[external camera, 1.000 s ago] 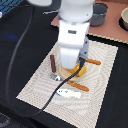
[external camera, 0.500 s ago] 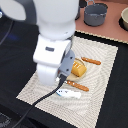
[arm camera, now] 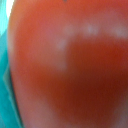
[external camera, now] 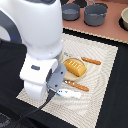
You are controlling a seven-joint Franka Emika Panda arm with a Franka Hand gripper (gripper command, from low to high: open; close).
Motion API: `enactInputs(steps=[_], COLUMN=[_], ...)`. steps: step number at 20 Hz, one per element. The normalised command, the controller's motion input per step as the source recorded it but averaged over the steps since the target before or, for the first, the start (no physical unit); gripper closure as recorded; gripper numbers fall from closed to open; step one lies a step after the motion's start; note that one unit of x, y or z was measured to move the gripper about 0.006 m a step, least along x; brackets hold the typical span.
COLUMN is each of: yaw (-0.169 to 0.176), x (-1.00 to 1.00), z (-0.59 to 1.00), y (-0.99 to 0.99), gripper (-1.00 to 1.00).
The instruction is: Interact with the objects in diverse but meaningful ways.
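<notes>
Arm body partly hides the gripper in the exterior view; jaw state cannot be told. Bread slab (external camera: 74,67) lies mid-cloth (external camera: 102,75), cutlery beside it. A blurred red surface, probably the tomato (arm camera: 70,65), fills the wrist view.

I see the tomato (arm camera: 70,65) as blurred red with pale glints, filling my wrist view; the bread slab (external camera: 74,67) is yellow-orange with paler ridges; two cutlery handles (external camera: 92,61) (external camera: 76,86) are orange-brown; the small oblong piece (external camera: 68,93) is white with blue; the cloth (external camera: 102,75) is cream, finely striped; the pots (external camera: 95,14) are grey.
</notes>
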Motion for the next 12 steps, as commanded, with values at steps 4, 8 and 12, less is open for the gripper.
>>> enactInputs(steps=[4,8,12], yaw=[0.0,0.0,0.0], x=[0.0,-0.04,-0.29], z=[-0.4,-0.38,-0.07], y=[-0.11,-0.12,-0.17], gripper=[1.0,1.0,1.0])
